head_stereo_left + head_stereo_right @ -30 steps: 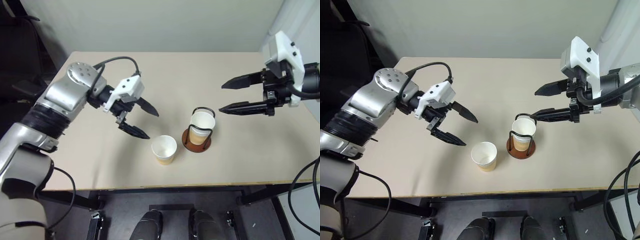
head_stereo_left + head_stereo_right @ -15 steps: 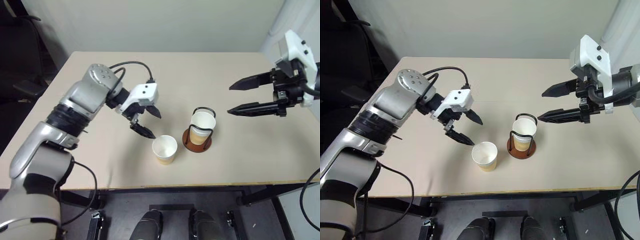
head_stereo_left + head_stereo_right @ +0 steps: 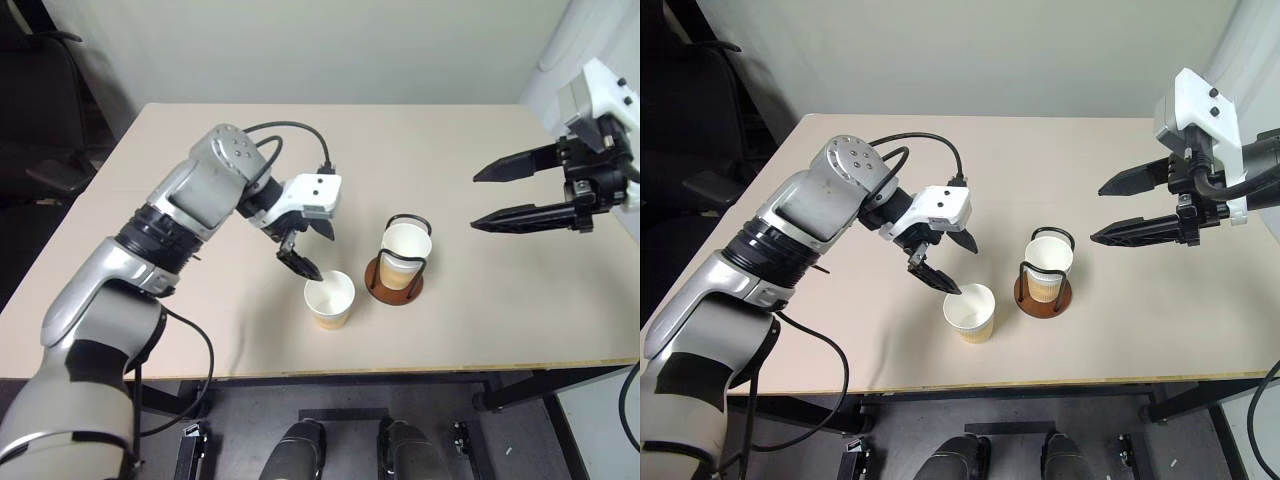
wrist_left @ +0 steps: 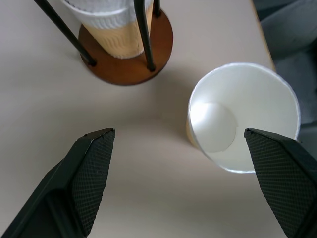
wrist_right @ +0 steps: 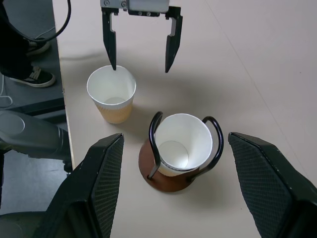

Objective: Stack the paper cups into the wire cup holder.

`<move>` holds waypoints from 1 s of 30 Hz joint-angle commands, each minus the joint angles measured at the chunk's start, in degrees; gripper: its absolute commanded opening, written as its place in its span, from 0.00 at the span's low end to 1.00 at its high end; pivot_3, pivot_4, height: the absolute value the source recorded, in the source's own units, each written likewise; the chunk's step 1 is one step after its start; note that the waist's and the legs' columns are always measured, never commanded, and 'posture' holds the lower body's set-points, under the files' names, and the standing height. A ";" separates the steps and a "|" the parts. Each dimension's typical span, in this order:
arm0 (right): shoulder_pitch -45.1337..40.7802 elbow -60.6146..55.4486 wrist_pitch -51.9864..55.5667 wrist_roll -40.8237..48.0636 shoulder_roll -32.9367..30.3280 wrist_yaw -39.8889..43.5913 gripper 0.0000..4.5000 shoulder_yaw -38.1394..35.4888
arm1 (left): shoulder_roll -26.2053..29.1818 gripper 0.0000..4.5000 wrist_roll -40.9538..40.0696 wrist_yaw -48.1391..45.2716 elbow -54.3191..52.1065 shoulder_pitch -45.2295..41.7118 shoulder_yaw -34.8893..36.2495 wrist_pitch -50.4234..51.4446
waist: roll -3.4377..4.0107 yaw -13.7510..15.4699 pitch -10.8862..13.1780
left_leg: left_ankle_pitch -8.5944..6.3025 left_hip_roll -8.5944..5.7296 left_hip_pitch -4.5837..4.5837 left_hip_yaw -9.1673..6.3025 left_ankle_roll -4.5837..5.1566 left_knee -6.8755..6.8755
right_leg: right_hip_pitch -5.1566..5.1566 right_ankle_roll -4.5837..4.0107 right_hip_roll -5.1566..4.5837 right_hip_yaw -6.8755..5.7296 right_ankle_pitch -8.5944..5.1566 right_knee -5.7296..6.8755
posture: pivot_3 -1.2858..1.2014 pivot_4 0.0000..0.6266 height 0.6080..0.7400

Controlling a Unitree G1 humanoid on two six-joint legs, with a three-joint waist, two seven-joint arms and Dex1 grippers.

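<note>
The left gripper hangs spread wide and empty over the rim of a loose paper cup. Just beside it, the wire cup holder holds another cup. The right gripper hovers apart, jaws spread, empty.

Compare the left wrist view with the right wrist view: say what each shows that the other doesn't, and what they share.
Left wrist view alone: the left gripper's own fingers from behind, spread wide, one beside the loose cup's rim.
Right wrist view alone: the left gripper's fingers and the lower edge of its body, the right gripper's own open fingers, and a shoe on the floor.
Both: the loose paper cup, the wire cup holder with a cup in it, and the table.
</note>
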 commanded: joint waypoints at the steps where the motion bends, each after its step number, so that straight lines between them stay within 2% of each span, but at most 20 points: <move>1: -1.24 -0.28 -0.80 0.43 -1.23 0.36 0.75 -0.99 | -0.50 1.00 2.47 -1.63 -0.03 -0.31 0.92 -2.08 | 0.00 0.01 0.00 | 0.00 0.00 0.00 0.00 0.01 0.00 | 0.00 0.01 0.00 0.00 0.01 0.00 | 0.52 0.24 1.00; 23: -1.98 -0.04 -0.56 2.36 -0.08 -0.07 0.75 -1.50 | -2.17 1.00 4.52 -1.64 -1.71 5.06 -0.46 -6.01 | 0.00 0.04 0.00 | -0.01 0.00 0.01 0.00 0.06 0.11 | 0.07 0.07 0.00 0.00 0.05 -0.02 | 0.52 0.24 1.00; 26: -1.68 -0.23 -0.50 2.52 -0.07 -0.39 0.76 -1.74 | -2.34 0.86 3.24 -1.64 -1.55 5.60 -0.40 -8.24 | 0.00 0.04 0.00 | -0.02 0.00 0.01 0.00 0.06 0.15 | 0.07 0.08 0.00 0.00 0.07 -0.01 | 0.52 0.24 1.00; 30: -1.49 -0.21 -0.57 2.64 -0.25 -0.71 0.76 -1.84 | -1.94 0.55 0.99 -1.64 -0.30 5.22 -0.48 -11.70 | 0.00 0.05 0.00 | -0.02 0.00 0.01 0.00 0.07 0.20 | 0.08 0.10 0.00 0.00 0.10 0.00 | 0.52 0.24 1.00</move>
